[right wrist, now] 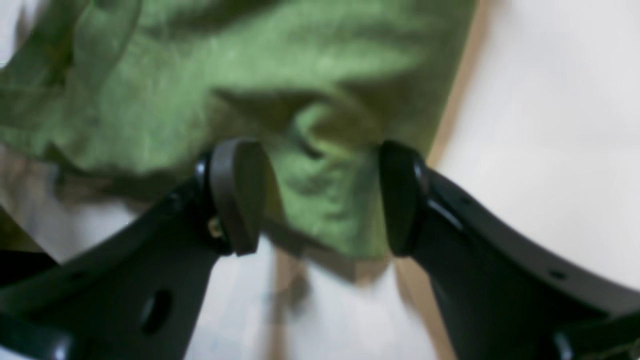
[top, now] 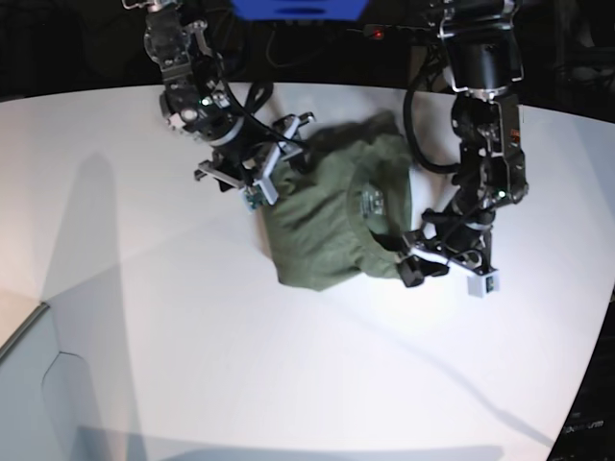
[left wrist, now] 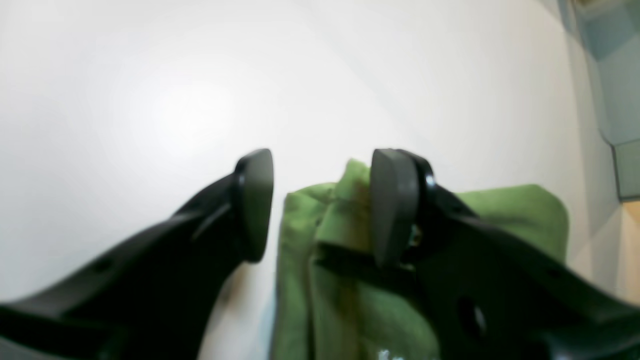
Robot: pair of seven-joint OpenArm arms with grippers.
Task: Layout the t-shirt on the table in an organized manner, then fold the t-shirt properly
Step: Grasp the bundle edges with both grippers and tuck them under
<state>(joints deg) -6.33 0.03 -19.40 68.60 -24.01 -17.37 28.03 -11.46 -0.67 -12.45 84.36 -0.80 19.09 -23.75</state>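
The t-shirt [top: 332,216], olive green and wrinkled, lies bunched in a rough heap near the middle of the white table [top: 144,317], with the pale print inside its neckline [top: 371,203] facing up. In the base view the right gripper [top: 272,158] sits at the shirt's far left edge, and the left gripper [top: 430,257] sits at the shirt's near right edge, beside the collar. From the right wrist view, the right gripper [right wrist: 320,200] has its jaws spread wide, with a fold of the green t-shirt [right wrist: 280,100] lying between them; the picture is blurred, and the pads do not appear to press the cloth. From the left wrist view, the left gripper [left wrist: 320,205] stands partly open, a clear gap between its pads; a ridge of the t-shirt [left wrist: 325,260] rises in that gap, close against one pad, while the other pad is apart from the cloth over the bare table [left wrist: 150,100].
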